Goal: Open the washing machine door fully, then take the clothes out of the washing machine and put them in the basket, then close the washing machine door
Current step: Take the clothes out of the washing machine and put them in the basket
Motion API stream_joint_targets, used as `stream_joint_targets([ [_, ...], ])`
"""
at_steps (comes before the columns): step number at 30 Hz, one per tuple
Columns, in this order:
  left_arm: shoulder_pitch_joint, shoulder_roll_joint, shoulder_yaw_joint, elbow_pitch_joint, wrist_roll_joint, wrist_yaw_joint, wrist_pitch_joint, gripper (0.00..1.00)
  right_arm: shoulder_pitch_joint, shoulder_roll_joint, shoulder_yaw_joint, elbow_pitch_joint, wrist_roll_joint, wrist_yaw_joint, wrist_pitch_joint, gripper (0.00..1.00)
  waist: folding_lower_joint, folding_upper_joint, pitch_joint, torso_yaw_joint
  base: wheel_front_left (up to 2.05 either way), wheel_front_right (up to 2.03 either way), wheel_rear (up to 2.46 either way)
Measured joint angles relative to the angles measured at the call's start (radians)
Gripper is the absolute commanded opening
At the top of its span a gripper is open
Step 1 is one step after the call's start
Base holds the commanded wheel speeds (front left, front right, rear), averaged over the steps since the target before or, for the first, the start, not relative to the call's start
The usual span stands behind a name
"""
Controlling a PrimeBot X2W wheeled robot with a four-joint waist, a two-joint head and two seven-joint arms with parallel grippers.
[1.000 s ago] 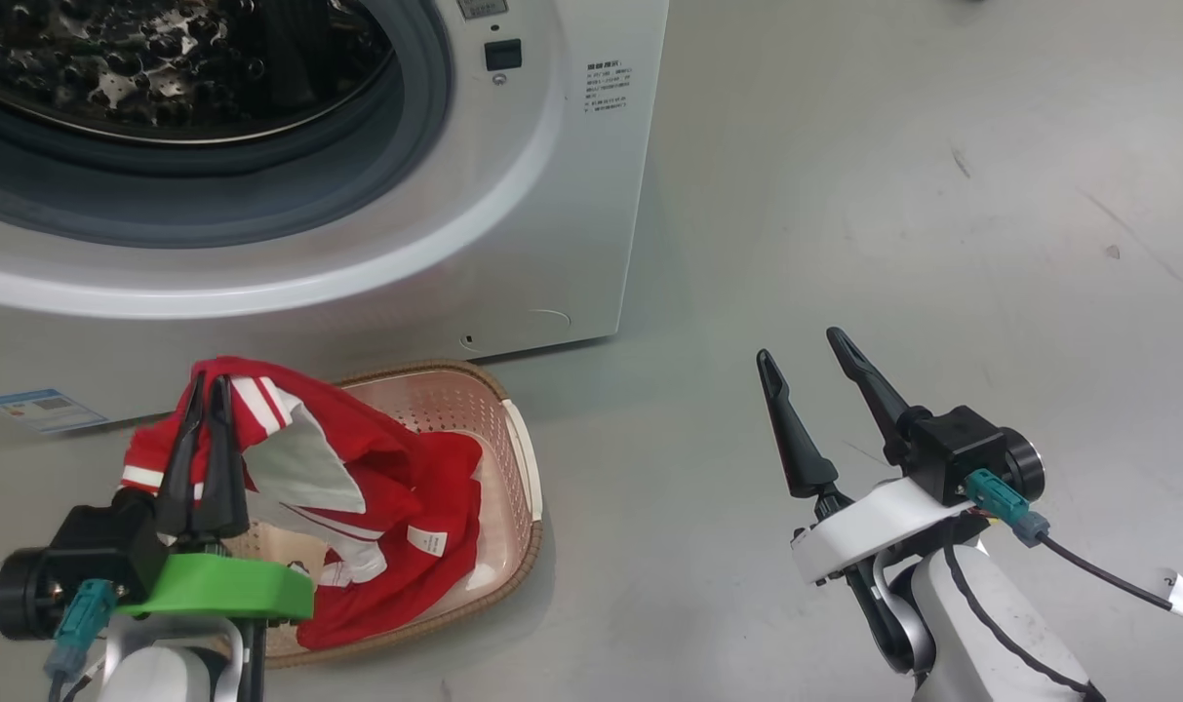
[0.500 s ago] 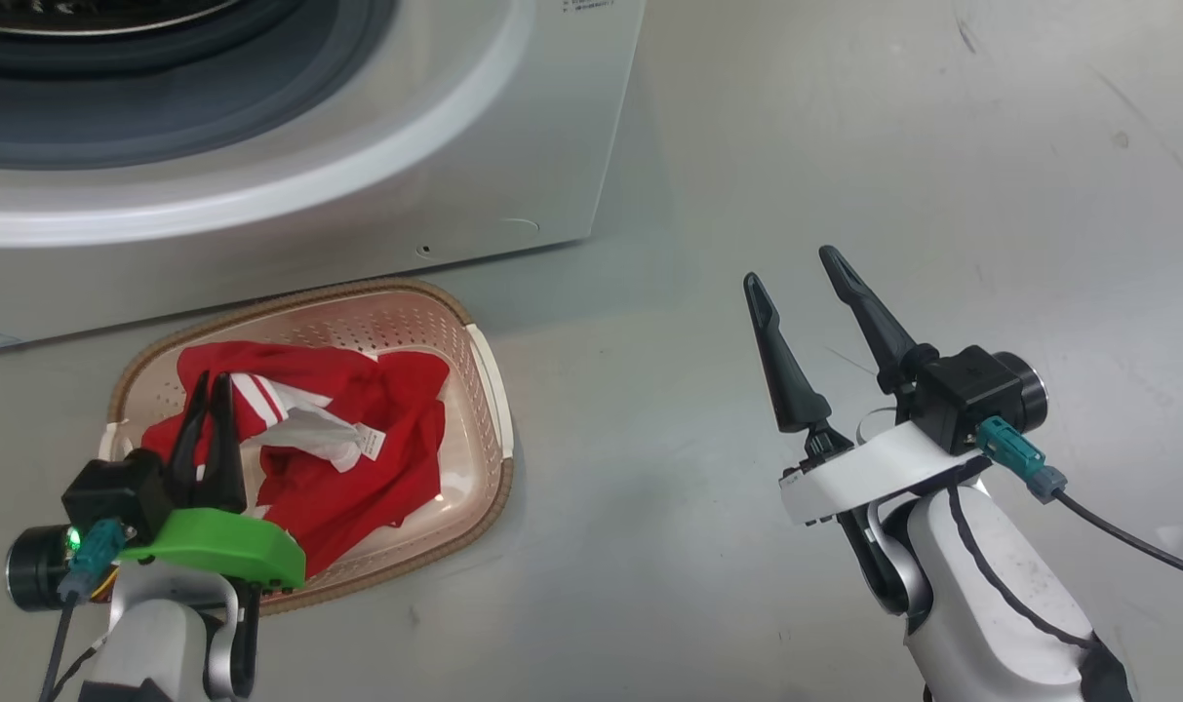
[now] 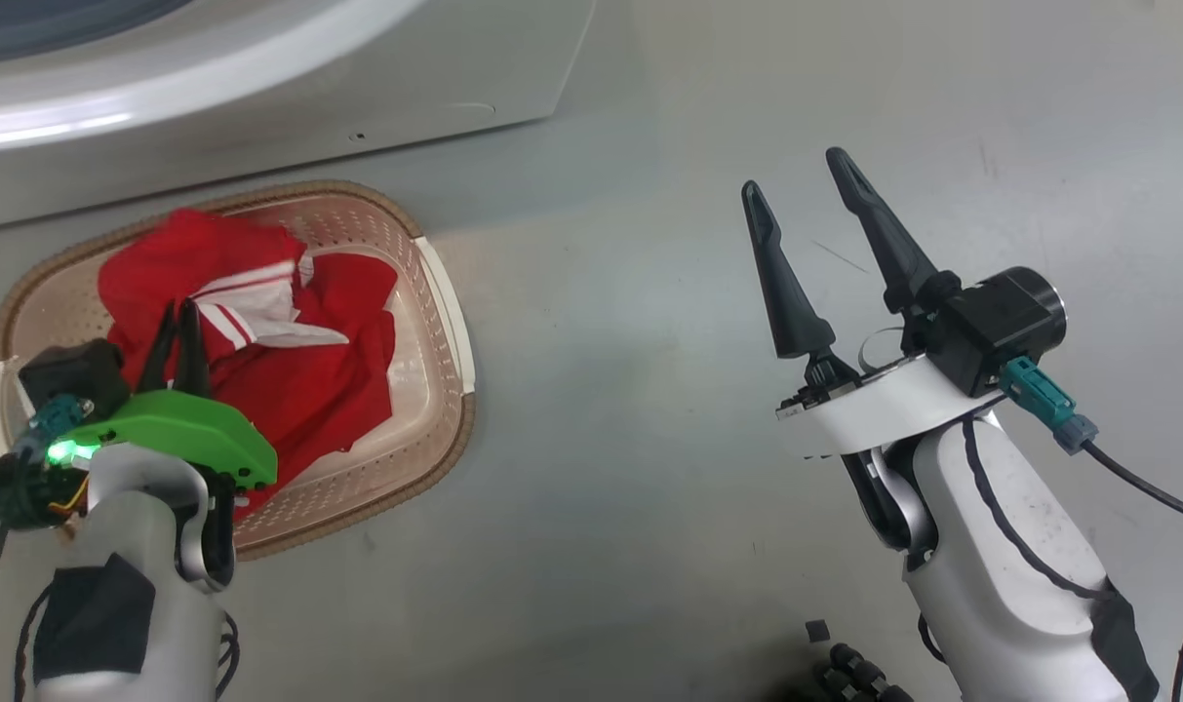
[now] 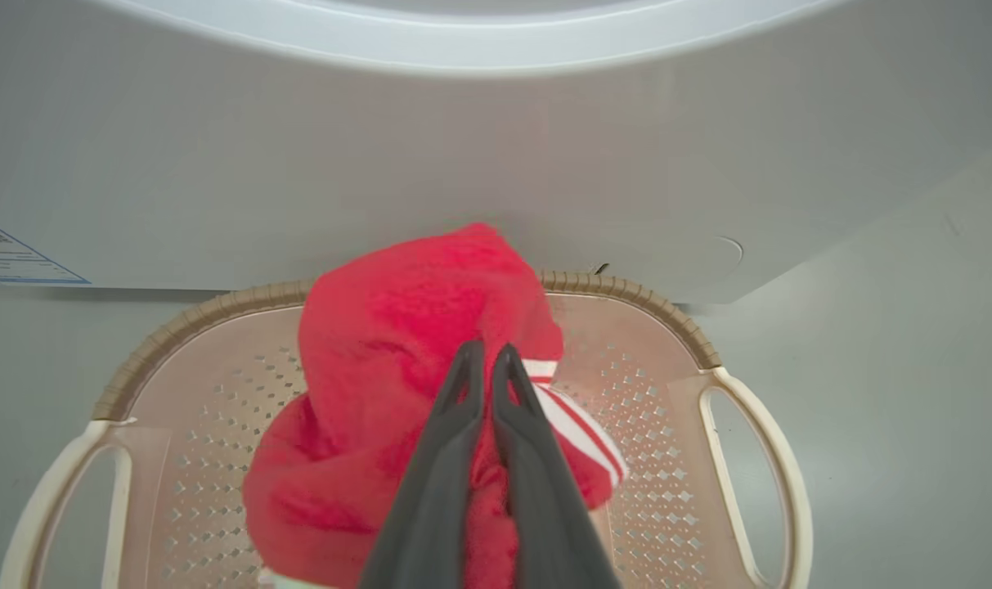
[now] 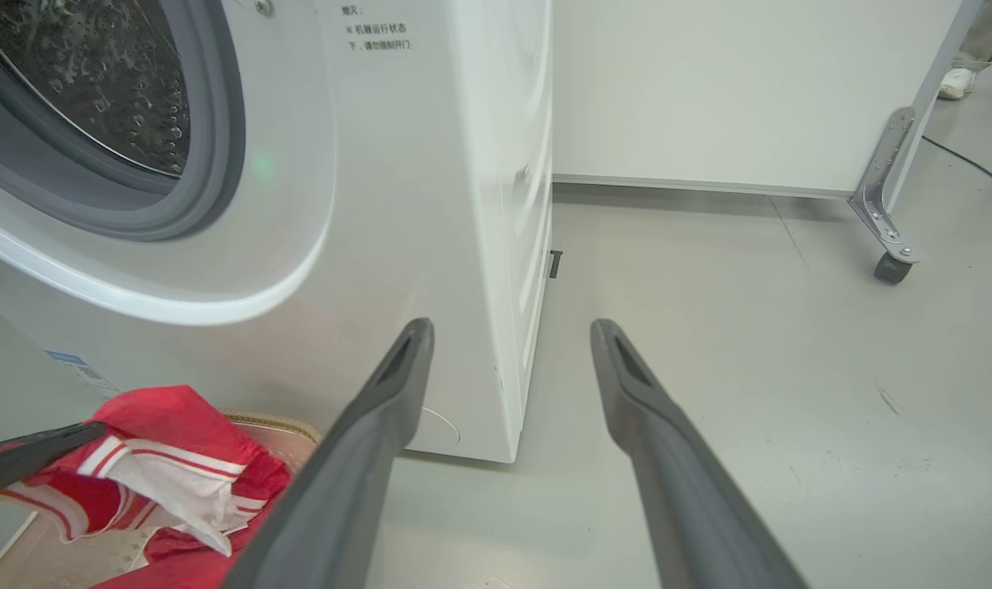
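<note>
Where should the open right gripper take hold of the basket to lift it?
Probably the white loop handle on the right end of the basket, approached from above. Its open slot lets one finger pass through, the clothes lie clear of it, and the left gripper is over the other end.

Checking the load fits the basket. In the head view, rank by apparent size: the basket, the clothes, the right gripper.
1. basket, largest
2. clothes, within its outline
3. right gripper, smallest, though nearer the camera, which enlarges it
</note>
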Motion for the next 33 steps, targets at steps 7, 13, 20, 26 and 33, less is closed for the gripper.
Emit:
stream_joint_targets([
  [7,-0.093,-0.004,0.018,0.108,-0.021,0.000,0.030,0.00,-0.054,0.000,0.013,-0.020,-0.008,0.000,0.000,1.00,0.0000,0.0000,0.088,-0.008,0.00,0.00,0.00],
  [13,-0.148,-0.003,0.034,0.188,-0.033,-0.004,0.042,0.00,-0.073,0.000,0.016,-0.028,-0.008,0.000,0.000,1.00,0.0001,0.0000,0.145,-0.015,0.00,0.00,0.00],
  [20,-0.198,-0.002,0.030,0.263,-0.035,-0.019,0.054,0.00,-0.086,0.000,0.012,-0.023,-0.008,0.000,0.000,1.00,0.0001,0.0000,0.183,-0.017,0.00,0.00,0.00],
  [26,-0.225,0.000,0.004,0.321,-0.028,-0.044,0.023,0.18,-0.090,0.000,0.009,-0.010,-0.010,0.000,0.000,1.00,0.0000,0.0000,0.176,-0.011,0.00,0.00,0.00],
  [33,-0.230,-0.003,0.002,0.385,-0.027,-0.058,-0.022,1.00,-0.098,0.000,0.005,0.008,-0.009,-0.001,0.000,1.00,0.0000,0.0000,0.145,-0.002,0.00,0.00,0.00],
])
